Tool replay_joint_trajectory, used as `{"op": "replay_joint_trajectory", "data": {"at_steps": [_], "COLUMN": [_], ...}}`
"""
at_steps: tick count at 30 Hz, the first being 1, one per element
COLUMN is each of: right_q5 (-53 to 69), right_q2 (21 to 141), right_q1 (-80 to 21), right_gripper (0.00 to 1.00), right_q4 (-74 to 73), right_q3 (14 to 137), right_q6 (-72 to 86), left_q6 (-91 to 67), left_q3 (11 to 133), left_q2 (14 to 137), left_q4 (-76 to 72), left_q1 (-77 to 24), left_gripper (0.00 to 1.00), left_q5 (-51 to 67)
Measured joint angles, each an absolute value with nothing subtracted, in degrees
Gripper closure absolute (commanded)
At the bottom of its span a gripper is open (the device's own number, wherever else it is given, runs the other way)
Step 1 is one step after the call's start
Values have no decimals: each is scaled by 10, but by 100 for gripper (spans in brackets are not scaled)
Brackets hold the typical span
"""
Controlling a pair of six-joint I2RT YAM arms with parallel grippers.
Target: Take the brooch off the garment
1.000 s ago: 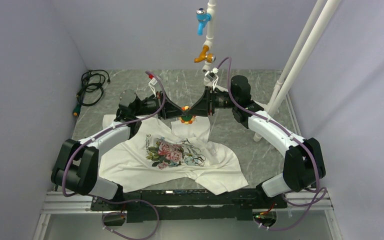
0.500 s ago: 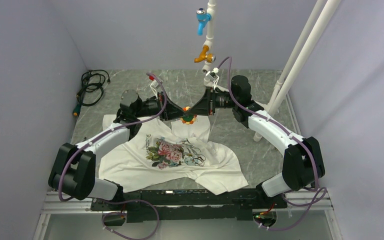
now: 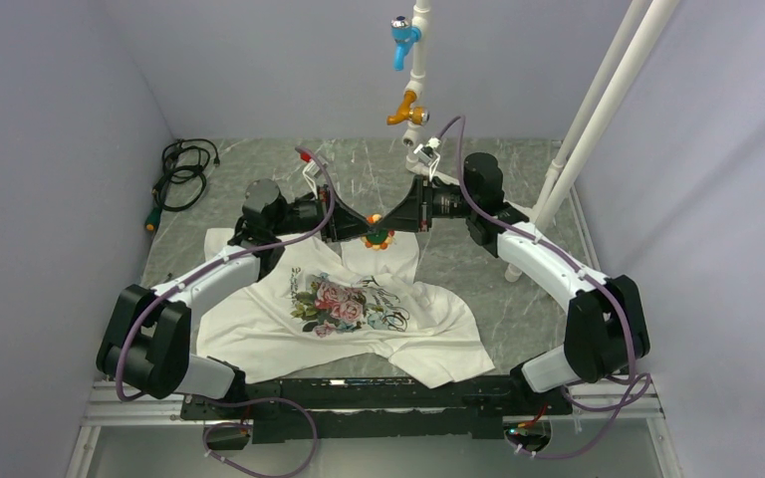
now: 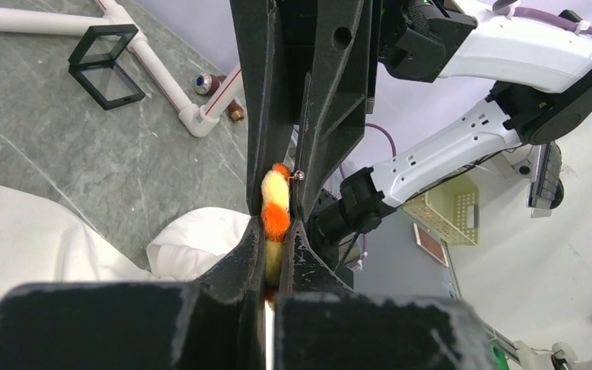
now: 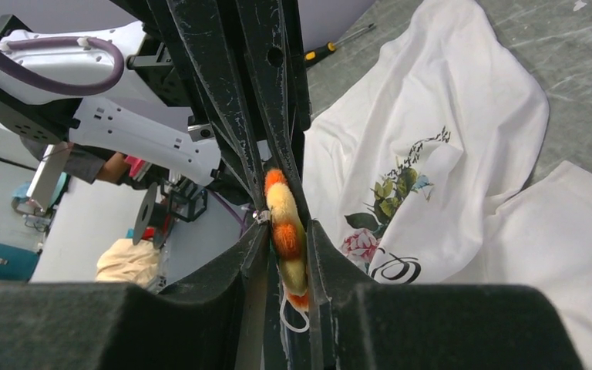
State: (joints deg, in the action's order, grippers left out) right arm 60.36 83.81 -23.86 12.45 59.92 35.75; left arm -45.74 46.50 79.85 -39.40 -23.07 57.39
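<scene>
The brooch (image 3: 377, 237), a small orange-yellow flower, is pinched between both grippers well above the table. My left gripper (image 3: 362, 228) comes from the left and is shut on it. My right gripper (image 3: 390, 223) comes from the right and is shut on it too. In the left wrist view the brooch (image 4: 276, 210) sits edge-on between the jaws of my left gripper (image 4: 278, 231). The right wrist view shows the brooch (image 5: 286, 223) in my right gripper (image 5: 287, 231), a white loop hanging under it. The garment (image 3: 259, 319), a white T-shirt with rose print, lies crumpled below; whether it touches the brooch I cannot tell.
A black cable coil (image 3: 181, 169) and a yellow-and-black tool (image 3: 151, 217) lie at the back left. White pipes (image 3: 578, 129) with a blue tap (image 3: 399, 35) and an orange tap (image 3: 405, 108) stand at the back. A black square frame (image 4: 108, 63) lies by a pipe.
Both grippers and the brooch between them have shifted slightly to the right. The shirt lies as before.
</scene>
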Motion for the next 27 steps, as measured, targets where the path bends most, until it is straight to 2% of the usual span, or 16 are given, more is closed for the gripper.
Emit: {"op": "replay_joint_trajectory", "data": {"at_steps": [21, 27], "right_q5": [588, 589], "right_q2": [806, 805], "right_q1": [-218, -218], "right_gripper": [70, 61], "right_q4": [117, 116], "right_q3": [573, 572], "right_q6": [335, 325], "left_q6": [-475, -475], "left_q3": [465, 465], "left_q2": [799, 802], "left_q4": [-402, -408], "left_q1": [-228, -228], "left_gripper": [100, 100], "left_q5": [569, 569]}}
